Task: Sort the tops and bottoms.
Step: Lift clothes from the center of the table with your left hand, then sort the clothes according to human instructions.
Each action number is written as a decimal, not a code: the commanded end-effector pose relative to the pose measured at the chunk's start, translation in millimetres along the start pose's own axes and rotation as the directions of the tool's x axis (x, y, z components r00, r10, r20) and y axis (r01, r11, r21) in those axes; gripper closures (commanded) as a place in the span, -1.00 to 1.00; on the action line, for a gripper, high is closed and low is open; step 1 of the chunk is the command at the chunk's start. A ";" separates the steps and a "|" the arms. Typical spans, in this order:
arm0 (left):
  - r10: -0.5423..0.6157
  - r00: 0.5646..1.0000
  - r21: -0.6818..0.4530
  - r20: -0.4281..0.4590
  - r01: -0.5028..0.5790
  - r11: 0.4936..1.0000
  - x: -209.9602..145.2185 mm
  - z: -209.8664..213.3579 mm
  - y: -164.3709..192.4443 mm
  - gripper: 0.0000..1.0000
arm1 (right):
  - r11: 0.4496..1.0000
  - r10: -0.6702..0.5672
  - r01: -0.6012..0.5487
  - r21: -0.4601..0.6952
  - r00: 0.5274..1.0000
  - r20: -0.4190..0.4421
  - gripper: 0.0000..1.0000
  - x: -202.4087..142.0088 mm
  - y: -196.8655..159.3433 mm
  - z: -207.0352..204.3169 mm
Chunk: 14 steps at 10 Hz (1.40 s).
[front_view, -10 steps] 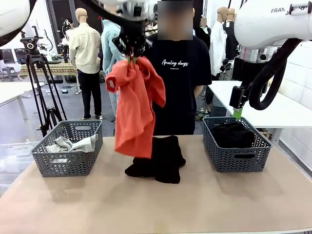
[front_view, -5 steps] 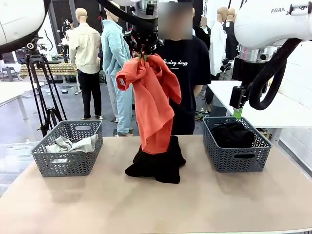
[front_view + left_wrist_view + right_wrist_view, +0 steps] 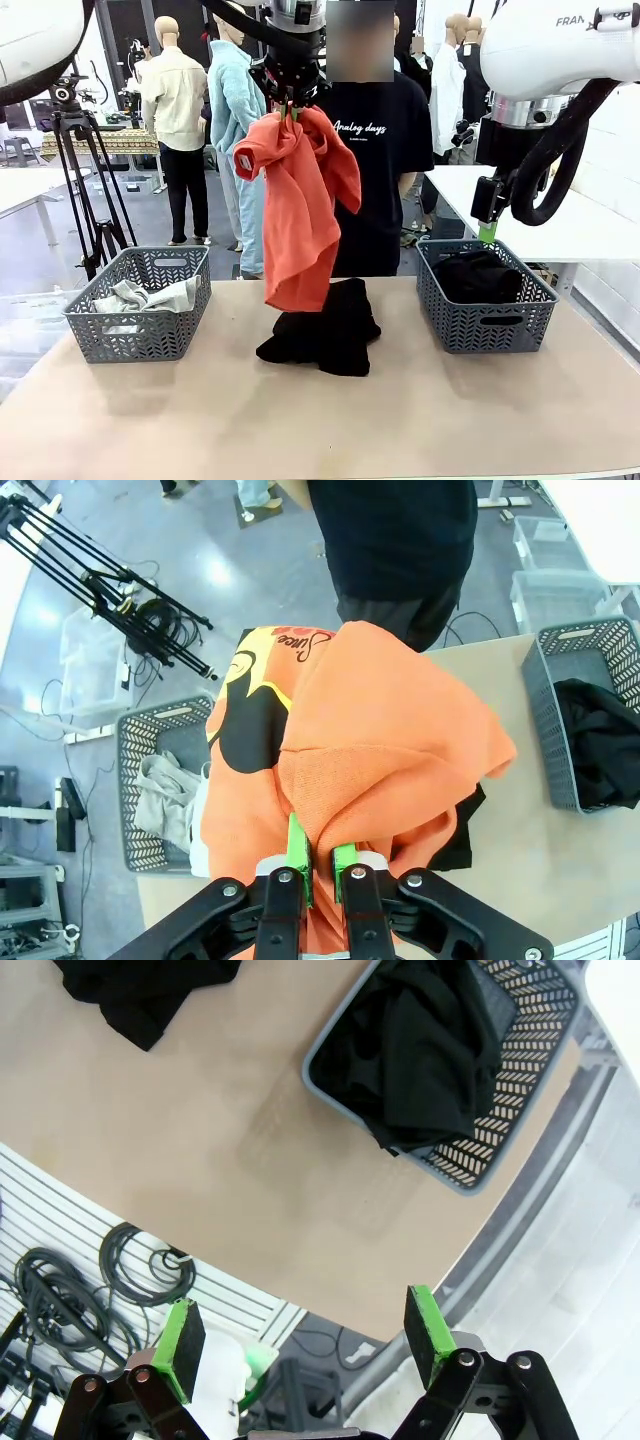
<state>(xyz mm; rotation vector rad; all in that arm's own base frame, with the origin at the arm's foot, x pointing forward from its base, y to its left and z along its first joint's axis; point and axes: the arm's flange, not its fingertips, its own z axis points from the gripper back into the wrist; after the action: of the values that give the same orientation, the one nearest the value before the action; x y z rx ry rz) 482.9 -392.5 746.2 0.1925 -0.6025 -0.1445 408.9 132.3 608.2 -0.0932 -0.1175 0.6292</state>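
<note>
Two tools, one load.

- Worktop: carries one row of three items, listed from 9 o'clock to 3 o'clock.
- Left basket, at 9 o'clock: holds the grey top.
- Loose bottoms, at centre: a black heap lying on the worktop.
- Right basket, at 3 o'clock: holds the binned bottoms, also black.
- Orange top: hangs over the heap with its long axis vertical. Whether the hem touches the heap cannot be told.
- Left tool: clenched on a bunch of the orange top's cloth, high above centre.
- Right tool: released, jaws wide, nothing in them, above the right basket's end of the worktop.
- Person: stands at the far side, at 12 o'clock, behind the hanging top.

Deciding relation: the left basket lies at about 8 o'clock from the hanging top. The left arm holds the top and is the nearer arm. The likely move is a carry toward 9 o'clock, with the hem kept above the basket rim.
</note>
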 end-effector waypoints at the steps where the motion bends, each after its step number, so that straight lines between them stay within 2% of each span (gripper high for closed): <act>1: 0.007 1.000 0.002 0.005 -0.007 1.000 -0.6 4.3 5.0 1.00 | 1.000 -0.015 0.014 -0.017 1.000 -0.015 -1.00 1.8 0.0 1.0; 14: 0.007 1.000 0.002 0.005 -0.007 1.000 -0.6 4.3 5.0 1.00 | 1.000 -0.015 0.014 -0.017 1.000 -0.015 -1.00 1.8 0.0 1.0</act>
<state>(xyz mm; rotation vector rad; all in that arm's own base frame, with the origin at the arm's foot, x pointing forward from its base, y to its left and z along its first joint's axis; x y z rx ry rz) 482.8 -392.5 746.2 0.1925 -0.6025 -0.1445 408.9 132.3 608.2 -0.0932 -0.1175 0.6291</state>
